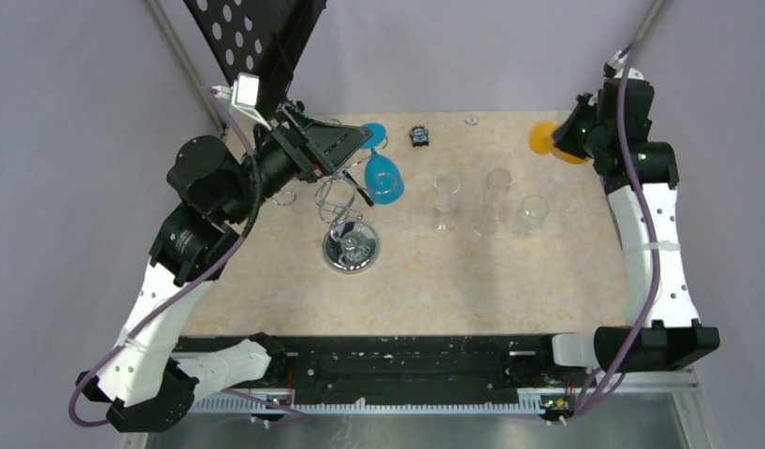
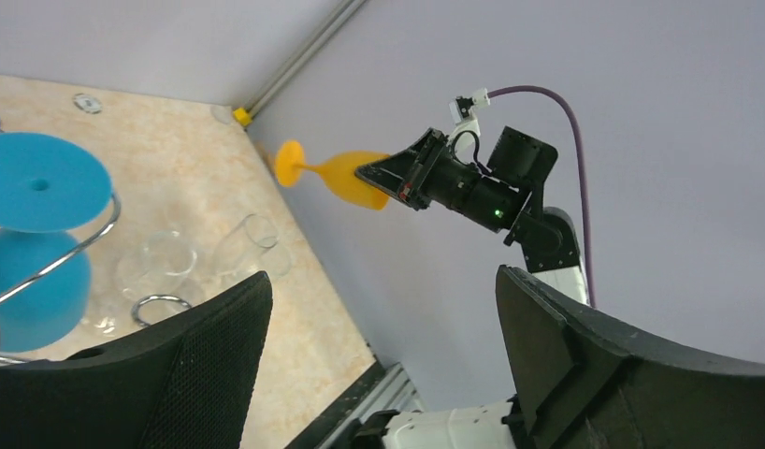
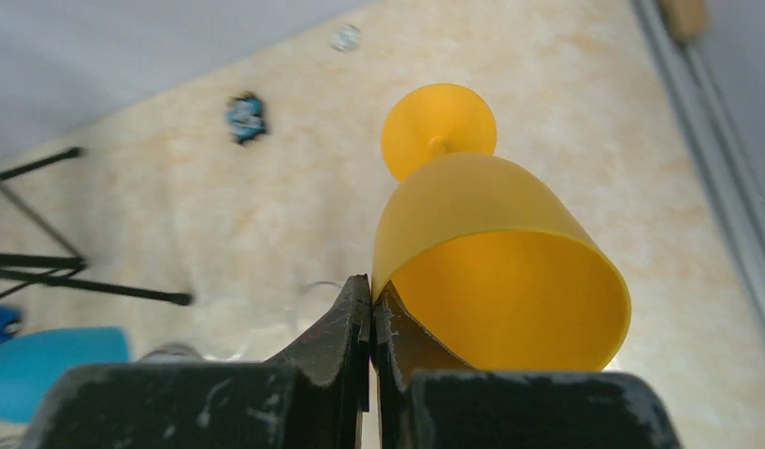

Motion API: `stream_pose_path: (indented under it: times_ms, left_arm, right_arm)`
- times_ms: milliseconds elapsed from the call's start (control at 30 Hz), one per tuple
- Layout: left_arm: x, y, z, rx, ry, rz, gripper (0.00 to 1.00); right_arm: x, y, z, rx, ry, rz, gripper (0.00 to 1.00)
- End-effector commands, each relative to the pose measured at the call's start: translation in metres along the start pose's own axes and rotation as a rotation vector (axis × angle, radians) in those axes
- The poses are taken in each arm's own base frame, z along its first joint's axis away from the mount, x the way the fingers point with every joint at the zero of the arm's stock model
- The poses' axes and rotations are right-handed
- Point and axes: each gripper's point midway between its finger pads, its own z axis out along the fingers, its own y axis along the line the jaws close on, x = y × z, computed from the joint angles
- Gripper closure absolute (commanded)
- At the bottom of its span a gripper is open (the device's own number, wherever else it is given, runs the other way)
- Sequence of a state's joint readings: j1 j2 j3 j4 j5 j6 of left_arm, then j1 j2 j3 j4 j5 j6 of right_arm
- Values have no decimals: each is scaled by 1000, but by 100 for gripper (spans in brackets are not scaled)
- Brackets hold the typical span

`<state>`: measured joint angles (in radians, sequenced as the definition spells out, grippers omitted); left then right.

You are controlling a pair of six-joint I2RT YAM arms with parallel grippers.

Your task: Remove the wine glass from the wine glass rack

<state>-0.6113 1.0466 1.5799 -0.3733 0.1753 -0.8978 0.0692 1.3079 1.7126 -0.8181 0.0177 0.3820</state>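
The silver wire wine glass rack (image 1: pixel 337 201) stands on its round chrome base (image 1: pixel 351 249) at the table's left middle. A blue wine glass (image 1: pixel 385 180) hangs upside down on one of its hooks, and it also shows in the left wrist view (image 2: pixel 28 281) with its foot (image 2: pixel 42 182) over a wire arm (image 2: pixel 75 248). My left gripper (image 1: pixel 358 145) is open and empty, just beside the blue glass, which lies outside its left finger (image 2: pixel 201 365). My right gripper (image 1: pixel 568 138) is shut on the rim of an orange wine glass (image 3: pixel 496 253), held above the far right corner (image 2: pixel 346 178).
Three clear glasses (image 1: pixel 447 198) (image 1: pixel 497 201) (image 1: pixel 533 213) stand on the table's middle right. A small black and blue object (image 1: pixel 419 137) lies near the far edge. A black tripod stand with a perforated plate (image 1: pixel 257 37) rises at the far left, behind my left arm.
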Motion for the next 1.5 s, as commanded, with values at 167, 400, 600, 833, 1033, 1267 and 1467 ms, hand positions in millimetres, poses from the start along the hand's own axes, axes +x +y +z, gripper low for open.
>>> stream_pose_path:
  times_ms: [167, 400, 600, 833, 1033, 1267, 1467]
  left_arm:
    - [-8, 20, -9, -116, -1, 183, 8]
    - [-10, 26, -12, -150, 1, 247, 7]
    - [-11, 29, -9, -161, 13, 285, 6]
    - [-10, 29, -2, -154, 27, 291, 6]
    - [-10, 31, 0, -162, 29, 286, 6]
    - [-11, 32, 0, -170, 25, 287, 6]
    - [-13, 36, 2, -188, 19, 293, 6]
  right_arm:
    - [57, -118, 26, 442, 201, -81, 100]
    - [91, -151, 51, 511, 346, -64, 100]
    - [120, -157, 65, 505, 449, -58, 100]
    - [145, -161, 72, 495, 513, -50, 100]
    - [155, -159, 76, 469, 540, -41, 99]
    - [147, -158, 77, 472, 533, -51, 80]
    - [123, -152, 70, 475, 461, -50, 68]
